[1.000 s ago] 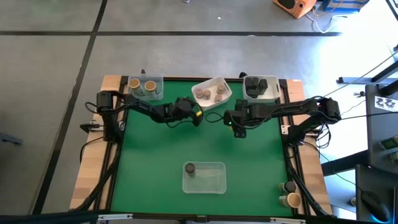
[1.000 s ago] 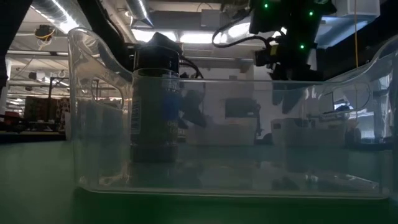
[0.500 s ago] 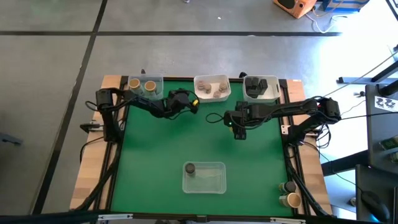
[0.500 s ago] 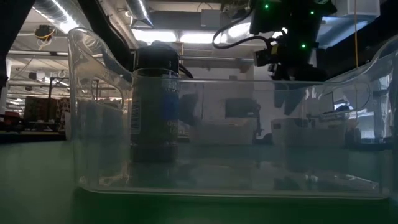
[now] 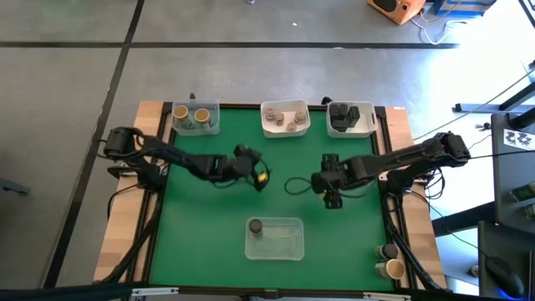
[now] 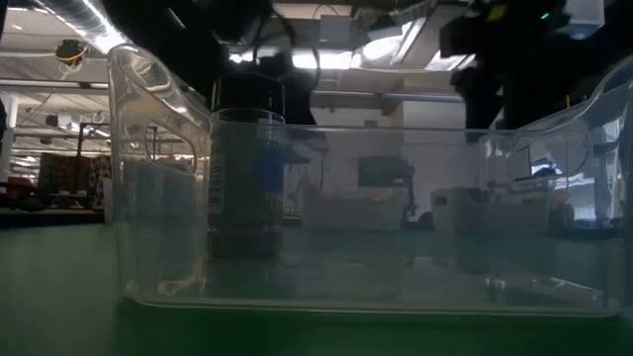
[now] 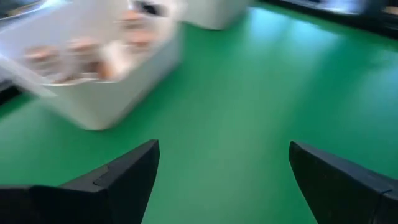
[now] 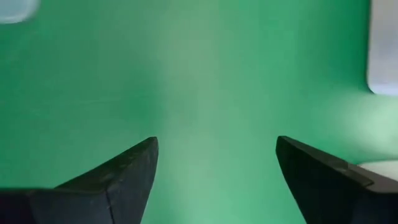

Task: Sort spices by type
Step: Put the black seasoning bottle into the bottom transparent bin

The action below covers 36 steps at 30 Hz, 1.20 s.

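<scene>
Your two hands hang empty over the green worktop (image 5: 276, 180), each with its fingers spread wide and touching nothing. The left hand (image 5: 261, 177) and the right hand (image 5: 333, 201) both sit just beyond the clear tray (image 5: 274, 238), the landmark at the near edge, one off its far-left corner and one off its far-right. From the left wrist, the fingers (image 7: 118, 177) frame bare green, and the right wrist's fingers (image 8: 118, 177) do the same.

Inside the clear tray stands one dark-capped jar (image 5: 256, 226), against its left wall and nearer to you than either hand. From table height the dark-capped jar (image 6: 247, 168) fills only a left part of the view through the tray wall, its label too blurred to read, and the arms above it are only dark shapes.

Well to the right of the clear tray, at the green worktop's right edge, two more jars (image 5: 389, 261) stand.

Far beyond the clear tray, three containers line the back edge: a left tray (image 5: 197, 118) with two tan-topped jars, a white middle tray (image 5: 284, 118) with several pale-topped jars, and a right tray (image 5: 350, 118) whose dark contents you cannot count.
</scene>
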Available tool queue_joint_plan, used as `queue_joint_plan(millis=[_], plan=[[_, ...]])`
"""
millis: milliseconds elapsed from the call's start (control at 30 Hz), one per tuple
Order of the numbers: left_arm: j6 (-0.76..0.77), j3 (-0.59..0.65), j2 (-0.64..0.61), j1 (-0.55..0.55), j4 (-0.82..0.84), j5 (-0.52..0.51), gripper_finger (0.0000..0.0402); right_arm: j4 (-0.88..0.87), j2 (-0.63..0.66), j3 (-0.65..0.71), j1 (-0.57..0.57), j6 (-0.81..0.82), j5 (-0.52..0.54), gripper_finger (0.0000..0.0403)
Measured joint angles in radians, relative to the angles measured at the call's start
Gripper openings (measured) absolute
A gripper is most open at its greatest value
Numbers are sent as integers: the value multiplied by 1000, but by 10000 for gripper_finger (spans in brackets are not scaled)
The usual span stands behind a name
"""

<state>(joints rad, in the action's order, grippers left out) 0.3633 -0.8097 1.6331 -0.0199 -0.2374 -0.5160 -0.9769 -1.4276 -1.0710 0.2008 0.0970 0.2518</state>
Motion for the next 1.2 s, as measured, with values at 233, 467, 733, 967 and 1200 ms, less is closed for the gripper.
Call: queue_joint_plan(millis=[233, 467, 733, 967, 1200], plan=[[0, 0, -8, -217, -28, 0, 339, -1, 9, 0, 153, 67, 8, 324], [-45, -65, -8, -350, -32, -89, 339, -74, 17, 0, 314, 215, 42, 324], [-162, -266, 56, -439, -25, -147, 339, -158, 28, 0, 520, 447, 18, 324], [-143, -429, 175, -509, 35, -188, 339, -143, 33, -11, 680, 615, -75, 324], [-81, -493, 232, -546, 52, -192, 339, -178, 33, -17, 802, 853, -247, 324]])
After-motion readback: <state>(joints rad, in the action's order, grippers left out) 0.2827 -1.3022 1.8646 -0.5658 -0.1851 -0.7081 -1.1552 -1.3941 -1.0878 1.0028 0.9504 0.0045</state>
